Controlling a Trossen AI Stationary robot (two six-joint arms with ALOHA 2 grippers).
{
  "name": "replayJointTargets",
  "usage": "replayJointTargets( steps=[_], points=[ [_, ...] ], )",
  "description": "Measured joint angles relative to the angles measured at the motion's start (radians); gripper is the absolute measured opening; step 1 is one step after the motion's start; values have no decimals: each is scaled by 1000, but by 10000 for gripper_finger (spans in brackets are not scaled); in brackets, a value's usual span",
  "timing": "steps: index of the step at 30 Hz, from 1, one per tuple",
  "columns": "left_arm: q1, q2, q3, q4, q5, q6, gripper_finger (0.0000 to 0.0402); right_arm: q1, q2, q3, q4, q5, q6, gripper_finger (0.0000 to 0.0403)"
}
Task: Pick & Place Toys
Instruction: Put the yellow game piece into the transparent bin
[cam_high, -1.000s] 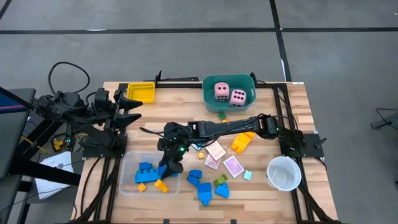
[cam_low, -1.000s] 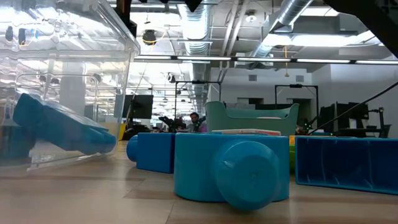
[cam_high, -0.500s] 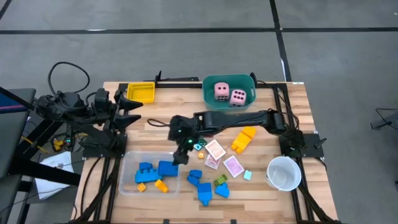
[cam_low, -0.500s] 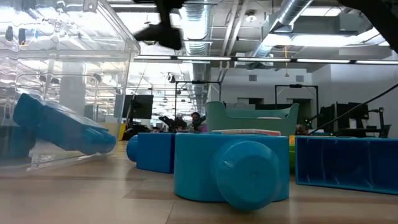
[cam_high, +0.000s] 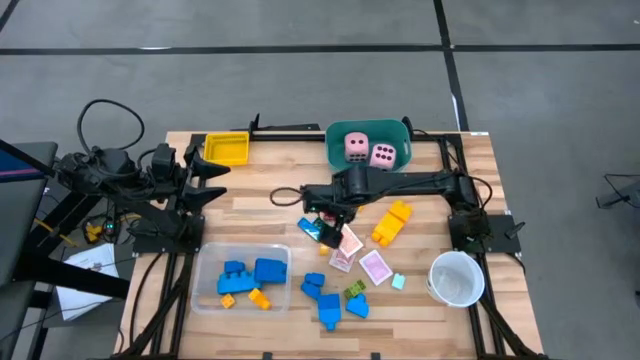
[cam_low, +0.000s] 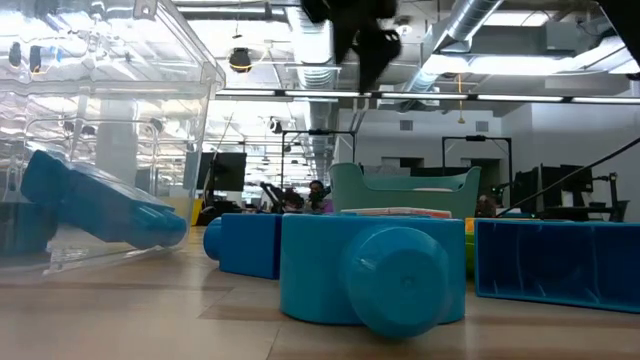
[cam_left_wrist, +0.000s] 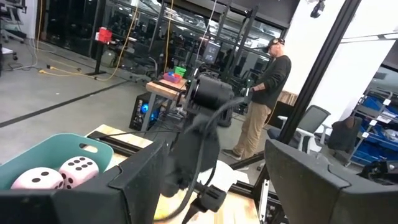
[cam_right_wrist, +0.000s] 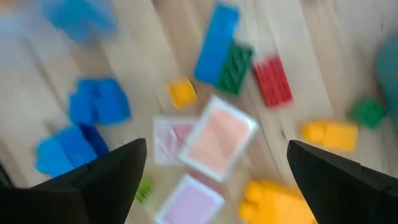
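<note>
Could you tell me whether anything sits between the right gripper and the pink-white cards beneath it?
Nothing visible does. The right gripper, fingers open and empty, hangs above the pink-white cards; its wrist view looks straight down on them, with only loose blocks lying beside them.

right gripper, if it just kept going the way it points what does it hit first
Most likely the pink-white cards: the open, empty right gripper looks down at the table and they lie centred between its fingers. Depth is unclear, so the yellow block beside them might be touched too.
</note>
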Motion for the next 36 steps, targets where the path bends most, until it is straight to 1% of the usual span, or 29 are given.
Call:
replayJointTargets(
  steps=[4, 8, 11, 14, 16, 18, 20, 23, 26, 29, 32, 36],
  points=[
    [0, 2, 0, -1, 0, 0, 264, 8, -10, -91, -22, 0, -17, 371],
    [0, 2, 0, -1, 0, 0, 264, 33, -65, -251, 30, -6, -32, 362],
    [0, 1, 0, 0, 0, 0, 264, 49, -148, -416, 81, -8, -21, 355],
    [0, 2, 0, 4, 0, -2, 264, 59, -286, -615, 154, -9, 27, 347],
    [0, 7, 0, 12, -1, -2, 264, 62, -396, -759, 217, -28, 84, 343],
    [0, 12, 0, 24, 0, -1, 264, 56, -518, -903, 298, -85, 173, 341],
    [0, 20, 0, 32, -1, -1, 264, 37, -637, -1033, 369, -141, 301, 340],
    [0, 41, 0, 51, -1, -1, 264, 3, -782, -1181, 457, -161, 530, 342],
    [0, 68, 0, 61, -1, 0, 264, -22, -880, -1264, 492, -128, 715, 343],
    [0, 97, 0, 70, -1, 5, 264, -48, -923, -1296, 492, -38, 823, 343],
    [0, 119, 0, 74, -1, 5, 264, -78, -928, -1298, 451, 61, 857, 343],
    [0, 131, 0, 80, -1, 6, 264, -131, -887, -1298, 386, 137, 807, 343]
  ],
)
